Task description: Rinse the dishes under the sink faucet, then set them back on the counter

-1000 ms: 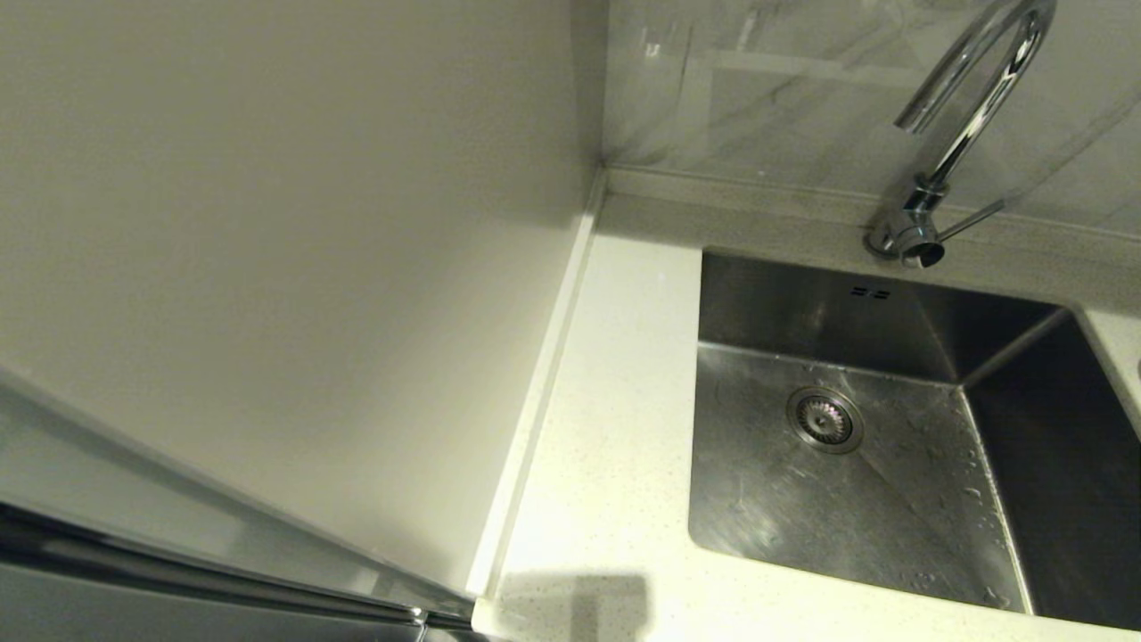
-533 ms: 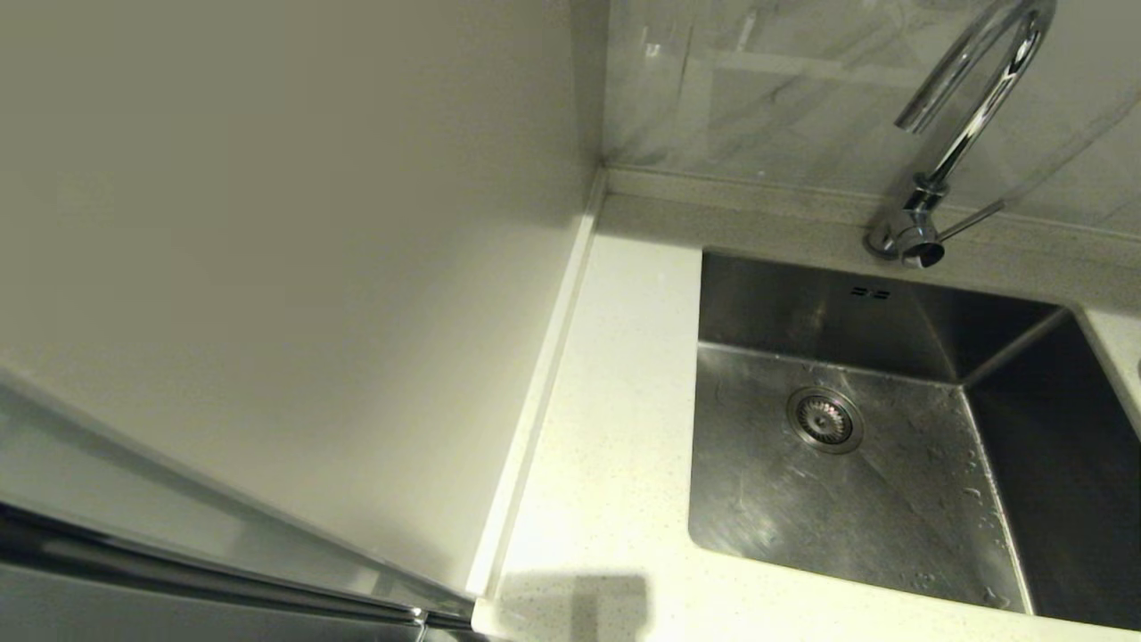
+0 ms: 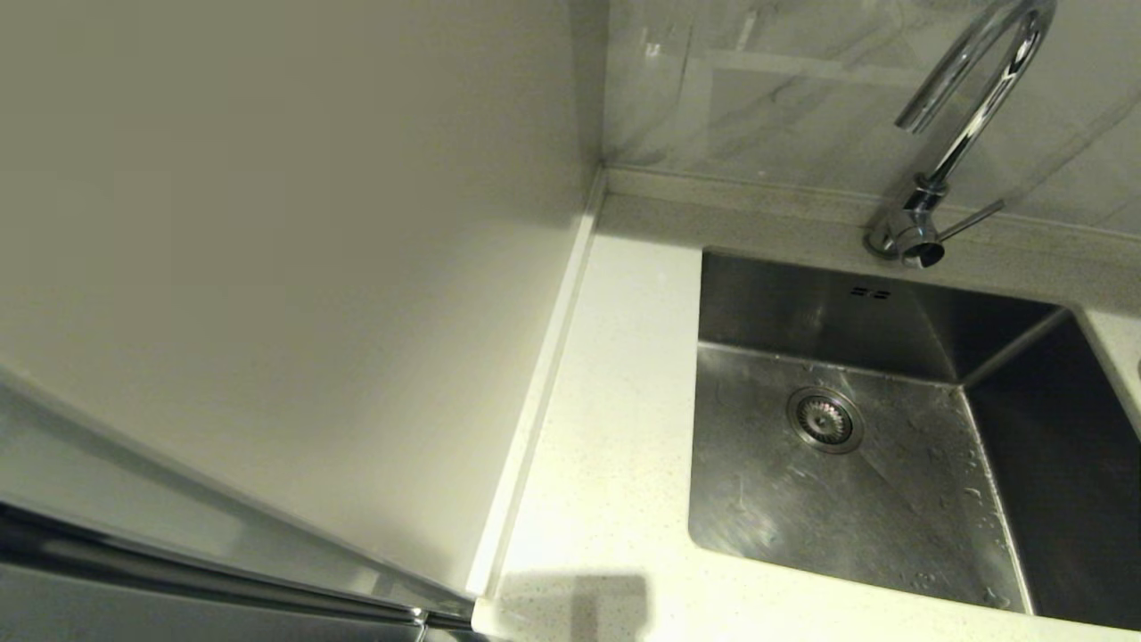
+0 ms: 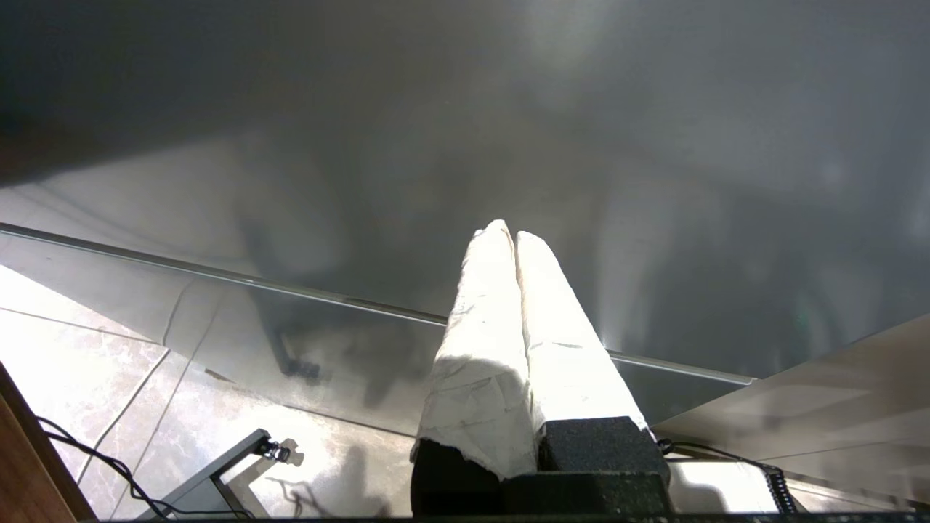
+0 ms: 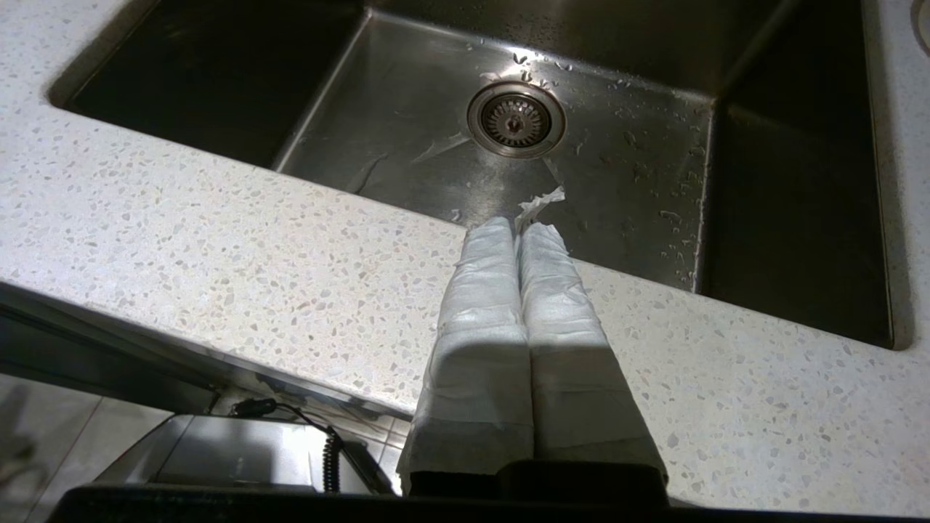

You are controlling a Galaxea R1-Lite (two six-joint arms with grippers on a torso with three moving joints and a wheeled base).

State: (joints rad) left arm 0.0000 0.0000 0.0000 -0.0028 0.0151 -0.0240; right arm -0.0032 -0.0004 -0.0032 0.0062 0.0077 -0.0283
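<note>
No dishes are in view. The chrome sink faucet (image 3: pixel 972 98) arches over the back of the steel sink (image 3: pixel 856 517), its thin lever (image 3: pixel 972 218) pointing right, and no water runs. The basin is wet and holds nothing but its drain (image 3: pixel 824 419). The speckled counter (image 3: pixel 615 401) runs along the sink's left and front. My right gripper (image 5: pixel 517 226) is shut on nothing, hovering over the counter (image 5: pixel 218 247) at the sink's front edge, and a loose shred of its white wrap (image 5: pixel 539 203) sticks out at the tips. My left gripper (image 4: pixel 507 234) is shut and empty, low beside a grey cabinet front.
A plain cream wall panel (image 3: pixel 294 267) closes off the counter's left side, with a tiled wall behind the faucet. A sliver of a round rim (image 5: pixel 921 22) shows on the counter right of the sink; I cannot tell what it is. Floor tiles and cables (image 4: pixel 109 465) lie below.
</note>
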